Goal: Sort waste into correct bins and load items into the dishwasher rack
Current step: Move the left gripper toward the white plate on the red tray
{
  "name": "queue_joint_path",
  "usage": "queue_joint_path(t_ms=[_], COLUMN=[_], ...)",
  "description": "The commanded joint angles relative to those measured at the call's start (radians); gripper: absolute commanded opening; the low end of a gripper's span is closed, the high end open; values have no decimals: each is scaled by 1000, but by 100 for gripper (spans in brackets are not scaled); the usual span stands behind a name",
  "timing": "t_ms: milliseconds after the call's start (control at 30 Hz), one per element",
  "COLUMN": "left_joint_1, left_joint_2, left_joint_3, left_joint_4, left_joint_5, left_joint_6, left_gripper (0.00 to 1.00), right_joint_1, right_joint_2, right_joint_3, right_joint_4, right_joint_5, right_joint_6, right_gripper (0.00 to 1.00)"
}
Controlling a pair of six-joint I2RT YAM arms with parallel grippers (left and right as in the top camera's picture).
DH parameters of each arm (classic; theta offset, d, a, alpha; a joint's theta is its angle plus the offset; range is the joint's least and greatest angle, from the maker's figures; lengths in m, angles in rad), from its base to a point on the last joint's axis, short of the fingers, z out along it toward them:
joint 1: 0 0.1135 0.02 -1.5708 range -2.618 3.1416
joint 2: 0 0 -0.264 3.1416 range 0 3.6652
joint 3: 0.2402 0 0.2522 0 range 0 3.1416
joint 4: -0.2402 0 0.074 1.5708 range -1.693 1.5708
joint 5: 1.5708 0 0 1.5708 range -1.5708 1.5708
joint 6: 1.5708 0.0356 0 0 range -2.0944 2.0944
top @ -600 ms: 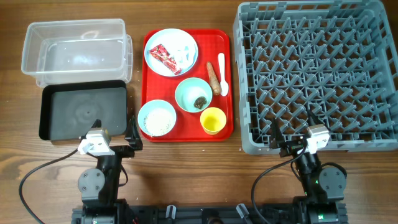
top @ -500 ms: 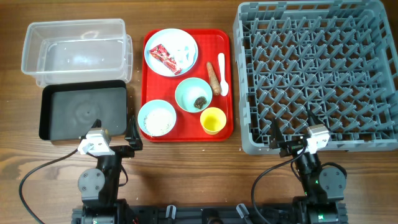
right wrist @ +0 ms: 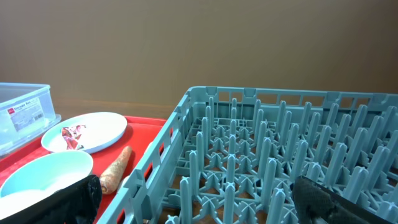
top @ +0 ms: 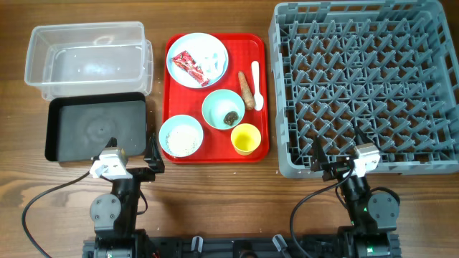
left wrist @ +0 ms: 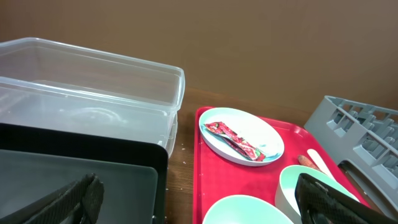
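A flat red tray [top: 176, 100] holds a pale blue plate [top: 185, 50] with a red snack wrapper [top: 188, 64] and white tissue [top: 212, 61], a pale green bowl [top: 215, 106] with a dark lump [top: 231, 118], a light blue bowl [top: 170, 137] of rice [top: 183, 140], a yellow cup [top: 245, 139], a carrot-like stick [top: 246, 90] and a white spoon [top: 256, 86]. The clear tub [top: 87, 57] and black tray [top: 95, 125] sit left. The grey rack [top: 366, 86] sits right. My left gripper [top: 129, 154] and right gripper [top: 337, 154] are open and empty near the front edge.
Cables loop from both grippers back toward the table's front edge. Bare wood lies between the red tray and the rack. In the left wrist view the wrapper [left wrist: 239, 139] lies on the plate [left wrist: 214, 121]; in the right wrist view the carrot stick [right wrist: 117, 167] lies beside the rack wall [right wrist: 163, 140].
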Motion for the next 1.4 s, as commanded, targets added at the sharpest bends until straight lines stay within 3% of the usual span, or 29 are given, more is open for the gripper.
queue_joint_path(t_ms=[0,533,733,833,933,1100,1233,1367], left_joint_1=[-5,-5,-5,-5,-5,-6,-45,-135], left_joint_2=[-11,-11,-10,24,149,649,1064,1440], left_joint_3=[-13,-13,3,90,205,556,959,1421], left_joint_4=[4,11,183,161,113,60,-163,-478], left_joint_5=[-7,-6,-6,-6,20,96,99,86], left_joint_6=[-5,-6,-5,4,47,84,90,163], left_gripper=[100,100,100,100,100,100,100,100], right_joint_1=[-2,-2,-2,-2,-2,-2,-2,-2], right_joint_2=[-1,-1,-1,9,51,253,481,754], right_joint_3=[-2,-2,0,17,51,154,305,622], right_joint_4=[5,63,208,217,222,236,180,-98], right_joint_5=[-6,51,35,36,36,34,16,-10], right_joint_6=[-10,-11,16,-12,-13,-68,-68,-119], right_gripper=[100,100,100,100,100,100,100,100])
